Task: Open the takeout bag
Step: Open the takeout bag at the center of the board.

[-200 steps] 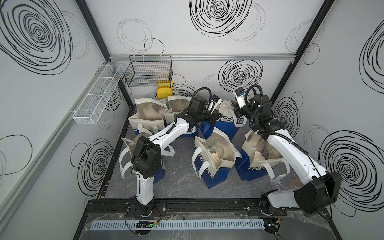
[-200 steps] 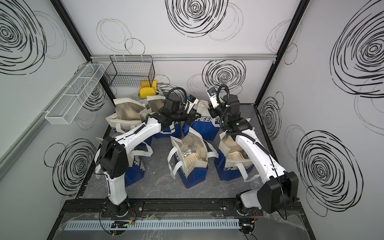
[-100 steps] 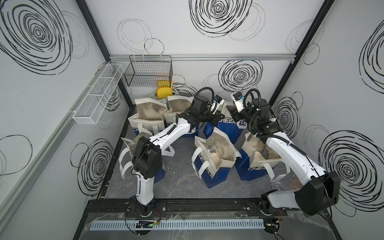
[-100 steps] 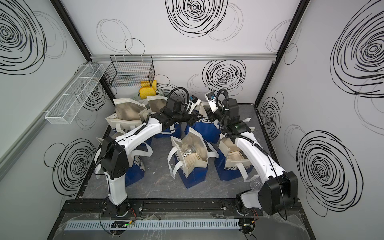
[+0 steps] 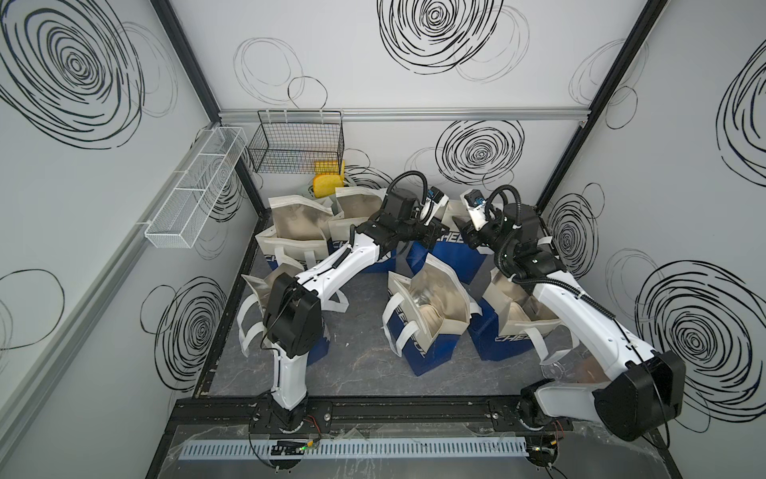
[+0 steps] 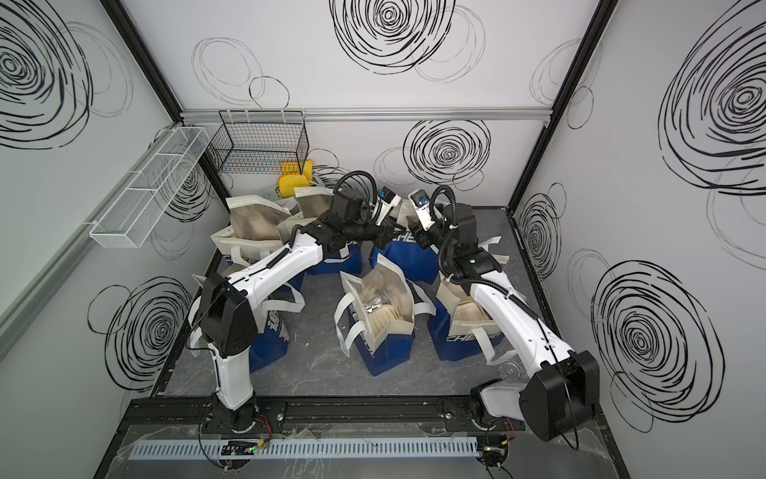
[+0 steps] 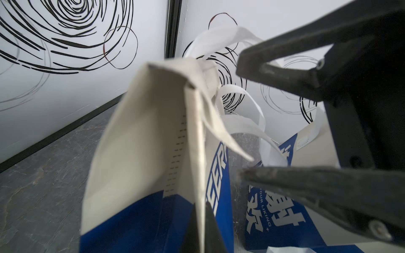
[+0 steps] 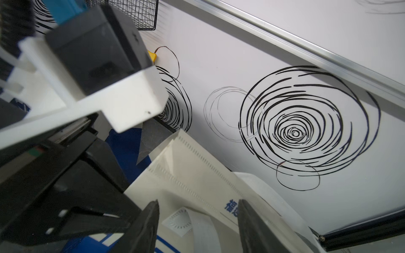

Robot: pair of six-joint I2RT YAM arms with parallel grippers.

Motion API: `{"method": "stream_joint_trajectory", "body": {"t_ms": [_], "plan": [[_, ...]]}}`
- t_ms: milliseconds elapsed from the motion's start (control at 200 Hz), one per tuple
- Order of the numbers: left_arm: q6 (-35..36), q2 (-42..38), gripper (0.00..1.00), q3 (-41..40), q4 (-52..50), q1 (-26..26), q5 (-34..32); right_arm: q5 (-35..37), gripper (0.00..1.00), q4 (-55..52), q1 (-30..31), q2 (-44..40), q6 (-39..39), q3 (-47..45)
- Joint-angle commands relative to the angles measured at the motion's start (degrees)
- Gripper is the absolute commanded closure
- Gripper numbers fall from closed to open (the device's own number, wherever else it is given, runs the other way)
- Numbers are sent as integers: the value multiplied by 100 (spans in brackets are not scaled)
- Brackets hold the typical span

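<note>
In both top views the white right arm (image 5: 580, 307) has dropped and leaned in since a second ago. Its wrist is now lower and closer to the bag. The white left arm (image 5: 344, 265) has kept its long diagonal reach toward the back.

The blue and cream fabric takeout bag (image 5: 454, 261) stands at the back middle of the grey marbled table (image 5: 360, 365). It sits between the left gripper (image 5: 435, 236) and the right gripper (image 5: 470, 242), and the two claws nearly meet over its top. Open bags of the same kind (image 5: 431, 298) stand around it.

In the left wrist view, the left gripper (image 7: 200, 232) is pinched tight on a thin cream edge of the takeout bag (image 7: 140, 142). The bag's top stands up. The right gripper (image 7: 239, 118) faces it with jaws spread wide, and white strap handles (image 7: 247, 105) curl by its tips.

In the right wrist view, the right gripper (image 8: 198, 210) stands wide. The bag's cream rim (image 8: 192, 166) and a white strap lie in the gap. Nothing looks clamped, though I cannot tell whether anything touches.
</note>
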Motion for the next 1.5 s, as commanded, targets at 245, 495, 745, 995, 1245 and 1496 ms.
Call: {"method": "stream_joint_trajectory", "body": {"t_ms": [245, 495, 745, 995, 1245, 1496], "plan": [[181, -89, 100, 224, 71, -63, -2, 470, 45, 351, 147, 316, -226, 284], [426, -116, 100, 223, -160, -159, -175, 694, 52, 646, 164, 386, -274, 343], [526, -160, 100, 206, -248, -195, -267, 751, 57, 584, 162, 504, -430, 454], [588, -213, 100, 228, -291, -187, -306, 690, 63, 548, 172, 625, -477, 353], [620, -264, 100, 267, -280, -145, -328, 130, 75, 365, 215, 702, -564, 261], [634, -318, 100, 233, -282, -91, -328, 386, 100, 428, 197, 751, -448, 294]]}}
